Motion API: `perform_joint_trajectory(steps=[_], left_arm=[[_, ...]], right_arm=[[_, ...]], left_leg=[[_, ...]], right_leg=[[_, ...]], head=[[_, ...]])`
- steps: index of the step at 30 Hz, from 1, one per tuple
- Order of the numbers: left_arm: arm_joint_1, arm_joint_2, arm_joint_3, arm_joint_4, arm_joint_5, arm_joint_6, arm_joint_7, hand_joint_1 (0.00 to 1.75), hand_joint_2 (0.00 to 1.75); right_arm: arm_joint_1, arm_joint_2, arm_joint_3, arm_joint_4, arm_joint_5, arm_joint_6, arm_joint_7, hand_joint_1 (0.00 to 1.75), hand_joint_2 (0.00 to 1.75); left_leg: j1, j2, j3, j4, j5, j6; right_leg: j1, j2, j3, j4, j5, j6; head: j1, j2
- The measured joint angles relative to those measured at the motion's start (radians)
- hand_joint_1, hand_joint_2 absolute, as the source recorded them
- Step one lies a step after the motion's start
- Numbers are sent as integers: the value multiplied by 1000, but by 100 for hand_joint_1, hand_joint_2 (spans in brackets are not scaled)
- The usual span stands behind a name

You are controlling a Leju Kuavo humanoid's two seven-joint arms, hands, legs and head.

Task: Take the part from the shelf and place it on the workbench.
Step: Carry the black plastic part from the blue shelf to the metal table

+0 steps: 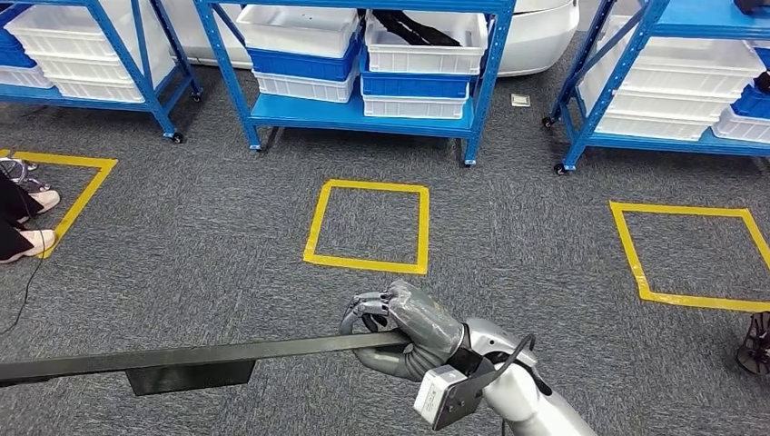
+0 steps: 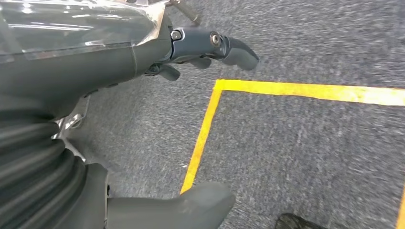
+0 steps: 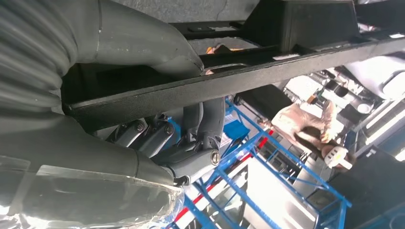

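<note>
A long flat black part (image 1: 191, 356) with a block on its underside stretches level from the picture's left edge to my right hand (image 1: 399, 329), which grips its end low in the head view. In the right wrist view the same black part (image 3: 267, 71) crosses the picture with the fingers (image 3: 191, 138) wrapped around it. My left hand (image 2: 143, 71) hangs over the grey carpet with its fingers (image 2: 224, 47) apart and nothing in it.
Blue shelves (image 1: 363, 109) carry white and blue bins (image 1: 422, 45) along the far side. Yellow tape squares (image 1: 368, 225) mark the grey carpet. A person's feet (image 1: 27, 222) show at the left edge. A dark object (image 1: 755, 345) stands at the right edge.
</note>
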Motion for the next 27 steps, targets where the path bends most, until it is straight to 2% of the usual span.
perform_joint_trajectory(steps=[2, 4, 5, 6, 7, 9, 10, 11, 13, 14, 16, 17, 18, 20, 21, 22, 23, 25, 27], left_arm=[[0, -5, -3, 0, -3, 1, 5, 0, 175], [-1, -8, -8, 0, -5, 2, 8, 0, 175], [-1, -9, -12, 0, -6, 2, 8, 0, 175], [0, -10, -14, 0, -6, 2, 8, 0, 175], [0, -10, -16, 0, -6, 2, 8, 0, 175], [0, -10, -17, 0, -6, 2, 4, 0, 175], [0, -10, -18, 0, -7, 2, 1, 0, 175], [0, -9, -19, 0, -7, 1, -1, 0, 175], [2, -7, -22, 0, -10, -1, -4, 0, 175], [3, -6, -23, -1, -12, -3, -5, 0, 175], [4, -2, -26, -1, -15, -7, -5, 0, 175], [3, -1, -28, -2, -16, -8, -5, 0, 175], [3, 0, -30, -2, -17, -8, -6, 0, 175], [3, 2, -35, -3, -17, -8, -6, 0, 175], [3, 4, -37, -5, -18, -8, -6, 0, 175], [4, 5, -39, -6, -18, -8, -6, 0, 175], [4, 7, -41, -7, -18, -8, -7, 0, 175], [4, 10, -42, -8, -18, -8, -8, 0, 175], [2, 12, -43, -10, -18, -8, -9, 0, 175]], right_arm=[[-4, 1, 0, 0, -1, 1, 0, 175, 175], [-6, 0, 1, 2, -2, 3, -1, 175, 175], [-5, 0, 3, 4, -2, 4, -1, 175, 175], [-5, -1, 5, 5, -2, 5, -1, 175, 175], [-5, -2, 7, 6, -3, 6, -1, 175, 175], [-5, -3, 9, 7, -4, 6, -2, 175, 175], [-5, -3, 10, 7, -6, 6, -2, 175, 175], [-5, -4, 10, 7, -7, 6, -4, 175, 175], [-5, -6, 11, 7, -9, 6, -7, 175, 175], [-4, -6, 11, 7, -10, 6, -9, 175, 175], [-4, -6, 11, 7, -12, 5, -13, 175, 175], [-4, -6, 11, 7, -13, 4, -15, 175, 175], [-4, -6, 11, 7, -14, 4, -18, 175, 175], [0, -7, 12, 7, -15, 3, -24, 175, 175], [3, -7, 13, 7, -14, 3, -27, 175, 175], [6, -8, 14, 7, -14, 3, -29, 175, 175], [7, -8, 15, 7, -14, 3, -31, 175, 175], [8, -8, 16, 7, -14, 3, -33, 175, 175], [7, -8, 16, 7, -14, 2, -33, 175, 175]], left_leg=[[5, -10, 5, -14, 12, 8], [4, -22, 2, -15, 15, 12], [4, -28, 1, -14, 15, 12], [4, -35, 1, -14, 15, 12], [4, -43, 2, -12, 15, 11], [3, -58, 2, -7, 13, 6], [2, -64, 1, -3, 11, 2], [0, -69, -2, 0, 10, -4], [-1, -75, -7, 1, 11, -15], [1, -75, -9, 1, 11, -20], [3, -63, -16, 16, -1, -28], [4, -53, -26, 40, -18, -32], [4, -43, -45, 81, -42, -35], [7, -31, -107, 208, -103, -44], [9, -29, -136, 264, -122, -47], [11, -26, -152, 290, -123, -49], [12, -23, -145, 274, -104, -49], [15, -3, -80, 143, -35, -47], [10, 19, -22, 29, 4, -40]], right_leg=[[0, 16, -35, 76, -41, -2], [-3, 29, -96, 206, -96, -5], [-5, 31, -118, 251, -110, -2], [-6, 32, -124, 263, -109, 5], [-8, 33, -108, 232, -90, 15], [-13, 43, -41, 92, -32, 31], [-14, 48, -13, 32, -10, 32], [-13, 52, 3, -4, 2, 28], [-10, 50, 8, -17, 8, 15], [-14, 48, 9, -18, 11, 9], [-21, 42, 10, -22, 16, -2], [-25, 39, 11, -24, 17, -8], [-24, 36, 11, -24, 17, -13], [-23, 25, 10, -23, 16, -18], [-22, 19, 9, -23, 16, -18], [-22, 13, 9, -23, 16, -19], [-22, 7, 9, -23, 15, -18], [-21, -2, 11, -23, 14, -17], [-14, -10, 12, -23, 12, -11]], head=[[2, 0], [4, 0], [4, 0], [4, 0], [4, 0], [4, 0], [4, 0], [3, 0], [2, 0], [2, 0], [1, 0], [-1, 0], [-4, 0], [-7, 0], [-7, 0], [-7, 0], [-7, 0], [-7, 0], [-5, 0]])
